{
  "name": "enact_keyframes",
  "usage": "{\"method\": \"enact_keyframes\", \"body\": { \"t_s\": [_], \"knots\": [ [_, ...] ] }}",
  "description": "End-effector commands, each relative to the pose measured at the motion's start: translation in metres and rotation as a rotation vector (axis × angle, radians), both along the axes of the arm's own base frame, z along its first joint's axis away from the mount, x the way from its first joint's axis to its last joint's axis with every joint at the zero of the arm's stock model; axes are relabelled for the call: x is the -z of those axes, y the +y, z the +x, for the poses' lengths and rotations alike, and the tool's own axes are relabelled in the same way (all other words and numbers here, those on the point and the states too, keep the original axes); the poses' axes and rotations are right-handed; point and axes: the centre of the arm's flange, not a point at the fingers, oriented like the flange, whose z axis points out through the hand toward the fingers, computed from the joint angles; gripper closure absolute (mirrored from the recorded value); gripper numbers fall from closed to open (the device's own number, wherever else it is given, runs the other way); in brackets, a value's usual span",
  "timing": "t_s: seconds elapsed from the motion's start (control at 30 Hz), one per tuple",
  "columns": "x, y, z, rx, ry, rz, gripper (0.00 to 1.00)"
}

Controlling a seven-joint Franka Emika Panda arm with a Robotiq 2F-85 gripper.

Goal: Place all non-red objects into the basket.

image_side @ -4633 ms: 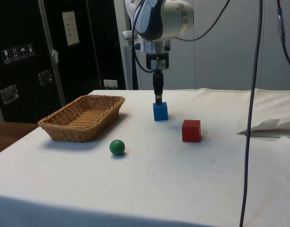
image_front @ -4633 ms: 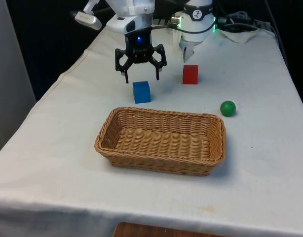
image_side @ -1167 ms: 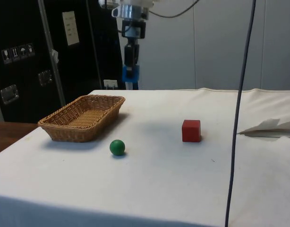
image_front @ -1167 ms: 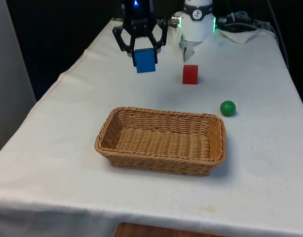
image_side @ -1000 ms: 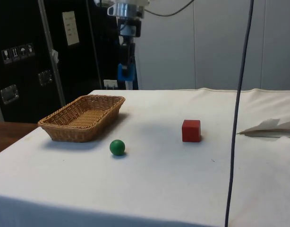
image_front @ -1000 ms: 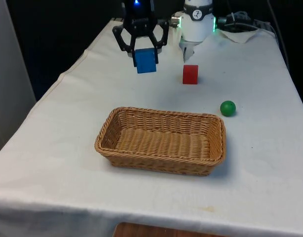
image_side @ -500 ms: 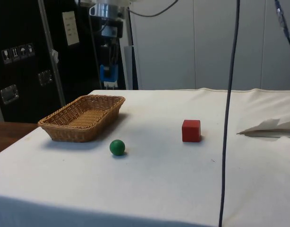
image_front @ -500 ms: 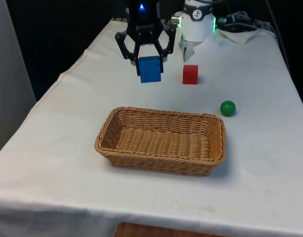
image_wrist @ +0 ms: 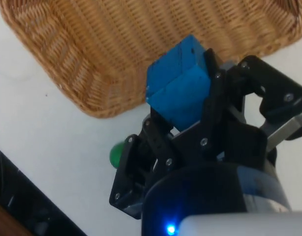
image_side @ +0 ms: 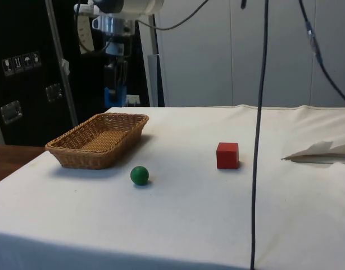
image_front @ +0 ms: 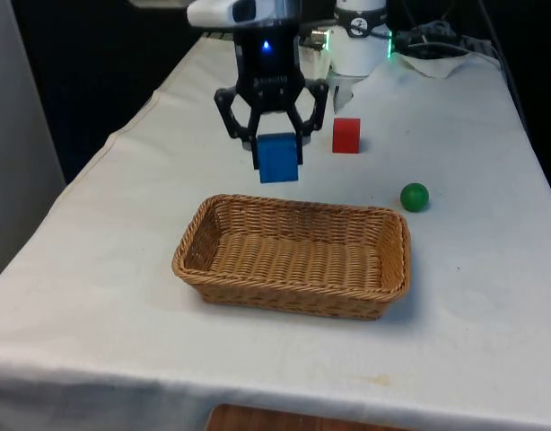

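One blue cube [image_front: 278,158] clenched in the jaws, off the table. Wicker basket [image_front: 293,255] lying at six o'clock, front view.

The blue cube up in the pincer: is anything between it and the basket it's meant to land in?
Nothing visible is. The pincer holds the blue cube in the air by the wicker basket's far rim. The basket is open-topped, and the red cube and green ball sit off to the side.
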Motion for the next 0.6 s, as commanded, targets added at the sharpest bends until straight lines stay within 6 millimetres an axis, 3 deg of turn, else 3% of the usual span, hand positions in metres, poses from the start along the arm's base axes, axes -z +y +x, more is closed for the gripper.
{"method": "enact_keyframes", "body": {
  "t_s": [0.0,0.43,0.47,0.57],
  "knots": [
    [0.005,-0.001,0.003,0.000,0.003,0.009,0.98],
    [0.049,-0.011,0.023,0.031,0.015,0.018,0.98],
    [0.041,-0.010,0.020,0.027,0.005,0.013,0.98],
    [0.058,-0.010,0.026,0.035,0.021,0.016,0.98]
  ]
}}
